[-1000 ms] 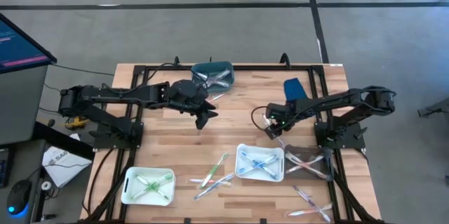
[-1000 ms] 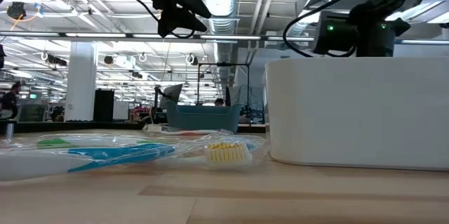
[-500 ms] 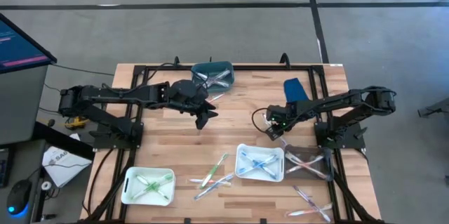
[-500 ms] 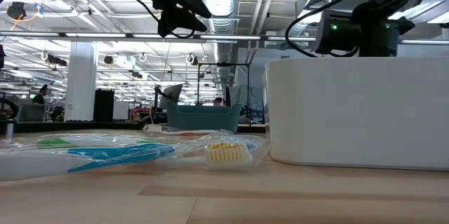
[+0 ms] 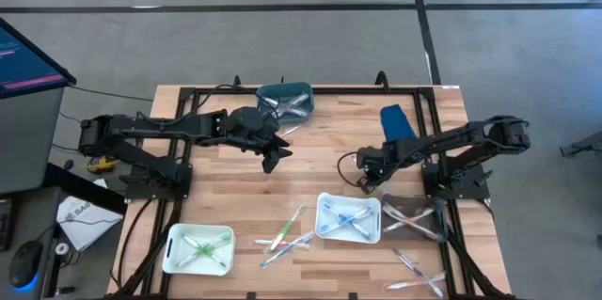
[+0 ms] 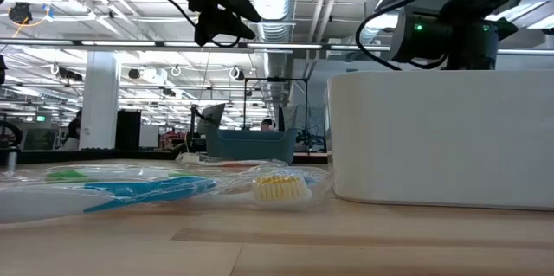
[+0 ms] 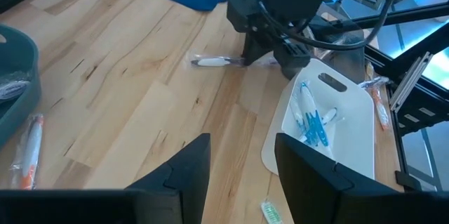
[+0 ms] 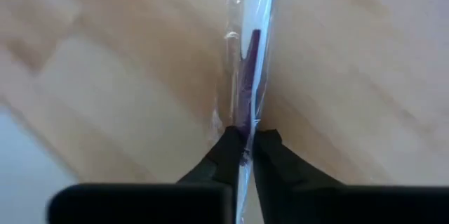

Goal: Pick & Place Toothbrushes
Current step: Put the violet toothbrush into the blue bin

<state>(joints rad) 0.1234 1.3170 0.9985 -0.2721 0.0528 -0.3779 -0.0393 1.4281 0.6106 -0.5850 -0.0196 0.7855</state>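
Observation:
My right gripper (image 8: 243, 155) points down at the table's middle right (image 5: 367, 180) and is shut on a clear-wrapped white and purple toothbrush (image 7: 210, 61) that lies flat on the wood. My left gripper (image 7: 238, 175) hangs open and empty above the table's middle (image 5: 273, 157). Other toothbrushes lie in a teal tray (image 5: 285, 100), in a white tray (image 5: 349, 217) with blue ones, in a white tray (image 5: 198, 248) with green ones, and in a clear tray (image 5: 414, 217). A few lie loose (image 5: 287, 229) near the front edge. In the low view the white tray (image 6: 441, 138) hides my right gripper's fingers. My right gripper pinches the wrapped toothbrush between its two fingers (image 8: 226, 155), on the purple part of the handle (image 8: 247, 115) near the middle. The fingers come from above, pointing down, and lie across the brush. The toothbrush lies on the table, its white end (image 7: 203, 61) reaching away from the fingers.
A blue object (image 5: 395, 119) lies at the far right of the table. More wrapped toothbrushes (image 5: 414, 272) lie near the front right corner. A black frame (image 5: 310, 89) runs around the tabletop. Bare wood (image 5: 310, 182) lies between the two grippers.
My right gripper has shut on the toothbrush lying on the table and has shifted slightly toward the near edge. The toothbrush still lies on the wood.

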